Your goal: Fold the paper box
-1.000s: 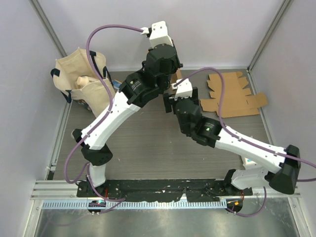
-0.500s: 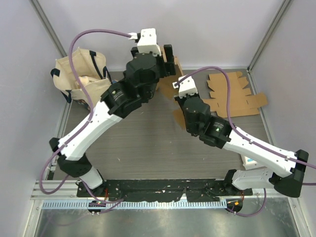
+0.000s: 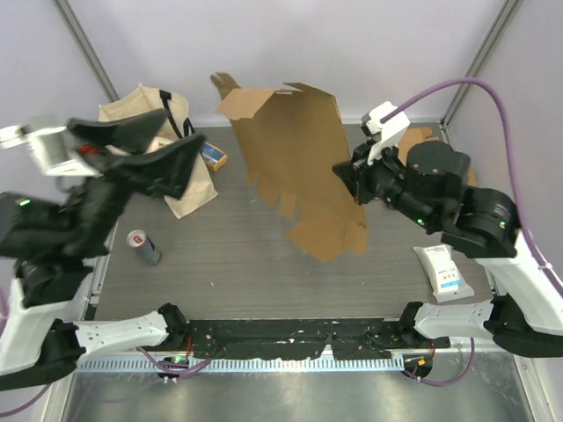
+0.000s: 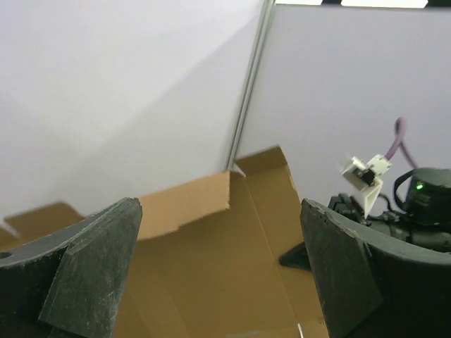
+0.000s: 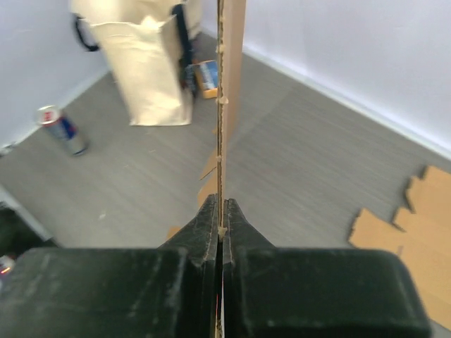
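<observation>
The paper box (image 3: 295, 167), a flat unfolded blank, is held upright over the middle of the bench (image 3: 237, 281). Its right edge is pinched in the closed right tool (image 3: 346, 178). The left tool (image 3: 180, 128) gapes wide, holding nothing, apart from the blank's left edge, over the cloth bag (image 3: 189, 189). A can (image 3: 143, 247) at far left and a packet (image 3: 440, 269) at far right are well apart from the blank.

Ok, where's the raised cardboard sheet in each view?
Top: the cardboard sheet is at centre, right edge in the right jaws.
Left wrist: sheet lower middle, beyond the left jaws.
Right wrist: sheet edge-on, top centre.
Shared landmark: the bag, top and right wrist only.
</observation>
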